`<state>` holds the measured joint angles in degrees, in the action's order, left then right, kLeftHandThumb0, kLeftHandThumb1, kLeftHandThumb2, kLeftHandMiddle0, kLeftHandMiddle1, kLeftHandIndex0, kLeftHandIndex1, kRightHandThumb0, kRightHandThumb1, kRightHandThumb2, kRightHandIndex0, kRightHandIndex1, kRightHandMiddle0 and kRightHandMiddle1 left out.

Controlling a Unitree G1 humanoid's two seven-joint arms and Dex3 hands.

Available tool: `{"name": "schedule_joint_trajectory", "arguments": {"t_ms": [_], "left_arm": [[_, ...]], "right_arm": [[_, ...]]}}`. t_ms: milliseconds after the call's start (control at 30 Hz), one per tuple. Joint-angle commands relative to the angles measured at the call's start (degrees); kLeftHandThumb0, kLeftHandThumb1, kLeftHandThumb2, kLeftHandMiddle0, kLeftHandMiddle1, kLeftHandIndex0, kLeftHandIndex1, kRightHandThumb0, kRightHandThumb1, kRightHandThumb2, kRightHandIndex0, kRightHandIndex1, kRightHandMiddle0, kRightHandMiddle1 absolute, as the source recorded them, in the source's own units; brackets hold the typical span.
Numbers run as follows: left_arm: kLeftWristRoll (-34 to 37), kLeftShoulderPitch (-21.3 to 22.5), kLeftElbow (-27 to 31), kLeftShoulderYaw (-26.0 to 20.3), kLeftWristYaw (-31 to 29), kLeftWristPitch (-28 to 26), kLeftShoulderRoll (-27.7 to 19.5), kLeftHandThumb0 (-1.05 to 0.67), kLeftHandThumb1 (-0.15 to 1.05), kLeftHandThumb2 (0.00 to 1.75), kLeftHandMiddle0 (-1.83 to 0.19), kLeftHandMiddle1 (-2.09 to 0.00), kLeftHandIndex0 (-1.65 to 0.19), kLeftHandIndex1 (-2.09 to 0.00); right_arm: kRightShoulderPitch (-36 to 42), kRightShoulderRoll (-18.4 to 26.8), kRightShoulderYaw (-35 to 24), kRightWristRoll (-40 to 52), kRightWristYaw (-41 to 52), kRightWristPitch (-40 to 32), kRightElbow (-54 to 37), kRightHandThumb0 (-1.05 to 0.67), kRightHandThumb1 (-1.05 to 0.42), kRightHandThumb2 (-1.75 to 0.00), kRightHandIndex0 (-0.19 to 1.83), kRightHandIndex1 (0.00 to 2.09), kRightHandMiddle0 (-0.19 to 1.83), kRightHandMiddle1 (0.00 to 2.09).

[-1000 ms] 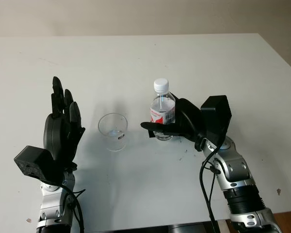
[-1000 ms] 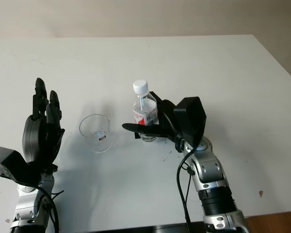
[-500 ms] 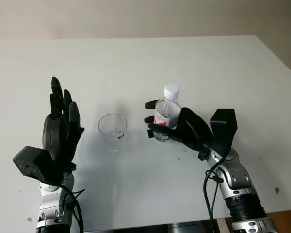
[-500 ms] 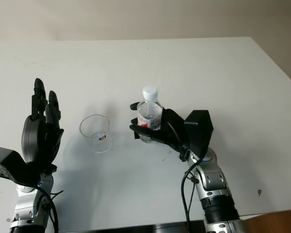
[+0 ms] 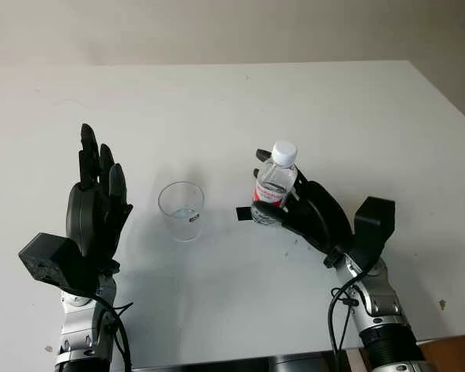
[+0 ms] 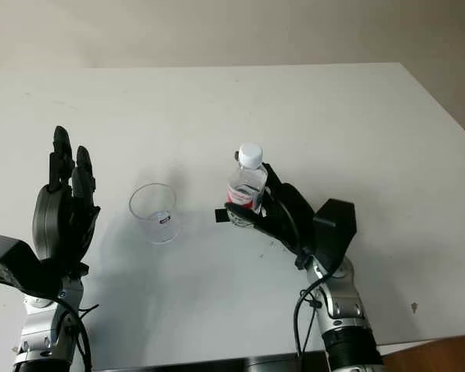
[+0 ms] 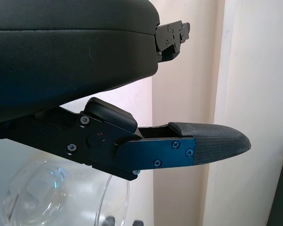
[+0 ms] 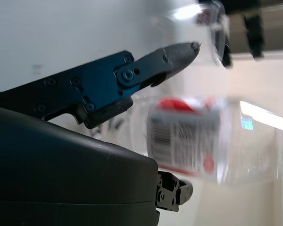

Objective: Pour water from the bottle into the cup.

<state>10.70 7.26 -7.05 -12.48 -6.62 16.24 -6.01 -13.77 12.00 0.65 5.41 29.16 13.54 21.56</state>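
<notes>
My right hand (image 5: 306,217) was opening around the capped water bottle (image 5: 273,184), upright just right of the clear plastic cup (image 5: 181,211) on the white table (image 5: 217,108), while my left hand (image 5: 97,209) hovered open left of the cup.

- A plain test room or lab by the look of it: one big white table (image 5: 217,101) stretches ahead of both robot hands, bare except for what they work with.
- Past the far edge of the table, beyond the hands, stands a plain beige wall (image 5: 217,31).
- The tabletop has small dark scuffs and specks just beside the right hand (image 5: 306,221).
- Loose black cables (image 5: 337,310) hang along the metal forearm behind that hand.
- A strip of brown floor (image 5: 457,353) shows off the table's corner, to the outside of the right arm.
</notes>
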Motion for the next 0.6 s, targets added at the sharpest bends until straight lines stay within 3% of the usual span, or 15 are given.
{"name": "schedule_joint_trajectory", "arguments": {"t_ms": [0, 133, 567], "left_arm": [[-0.14, 0.46, -0.43, 0.16, -0.15, 0.81, -0.09, -0.95, 1.05, 0.52, 0.16, 0.00, 0.19, 0.00], [-0.42, 0.53, -0.64, 0.40, 0.20, 1.15, 0.23, -0.95, 1.05, 0.52, 0.16, 0.00, 0.19, 0.00], [-0.65, 0.78, -1.19, 0.72, 0.77, 1.30, 0.23, -0.96, 1.05, 0.54, 0.17, 0.00, 0.19, 0.00]], "right_arm": [[2.38, 1.54, 0.93, -1.86, 0.09, 2.84, -0.57, -0.90, -0.92, -0.05, -0.19, 0.00, -0.19, 0.01], [4.20, 2.28, 2.21, -5.13, -1.80, 5.68, -3.87, -0.96, -0.91, -0.05, -0.19, 0.00, -0.19, 0.00], [7.92, 1.83, 2.42, -7.73, -8.28, 11.27, -6.98, -0.89, -0.91, -0.05, -0.19, 0.00, -0.19, 0.00]]}}
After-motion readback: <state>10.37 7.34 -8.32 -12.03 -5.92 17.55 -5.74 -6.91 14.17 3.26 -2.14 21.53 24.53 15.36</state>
